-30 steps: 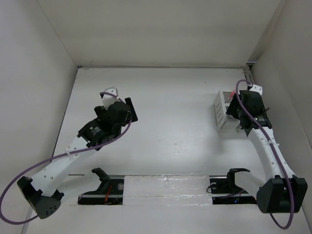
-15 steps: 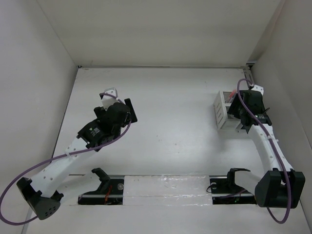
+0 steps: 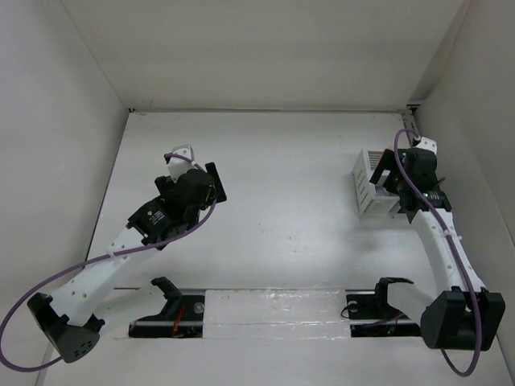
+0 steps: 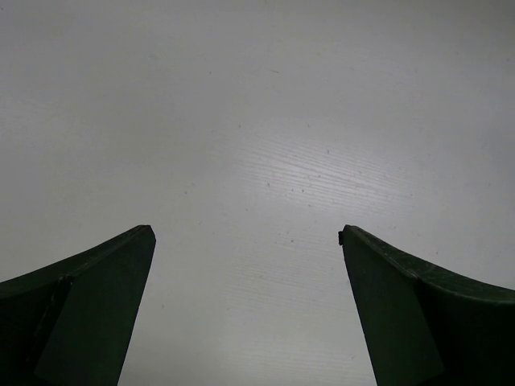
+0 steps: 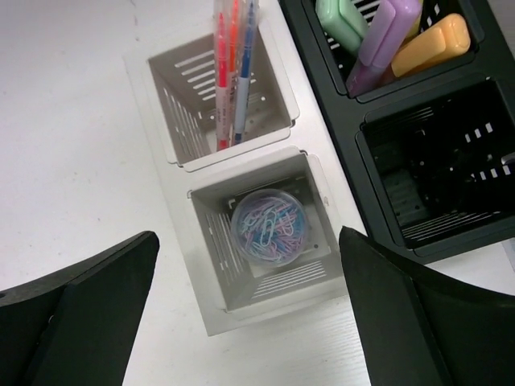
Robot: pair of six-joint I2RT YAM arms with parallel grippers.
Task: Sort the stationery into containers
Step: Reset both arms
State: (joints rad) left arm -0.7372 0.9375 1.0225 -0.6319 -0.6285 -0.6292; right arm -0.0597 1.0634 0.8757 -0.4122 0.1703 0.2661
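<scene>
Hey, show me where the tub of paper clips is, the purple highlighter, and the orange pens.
tub of paper clips [image 5: 268, 227], right wrist view, centre of its round top.
purple highlighter [image 5: 385, 44], right wrist view, middle of its body.
orange pens [image 5: 221, 72], right wrist view, shaft of the left pen.

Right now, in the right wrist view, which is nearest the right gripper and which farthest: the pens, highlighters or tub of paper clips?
From the right gripper:
1. Tub of paper clips, in the near white compartment, in line with the open jaws.
2. Pens, in the next white compartment beyond.
3. Highlighters, in the black box, far compartment, upper right.
</scene>
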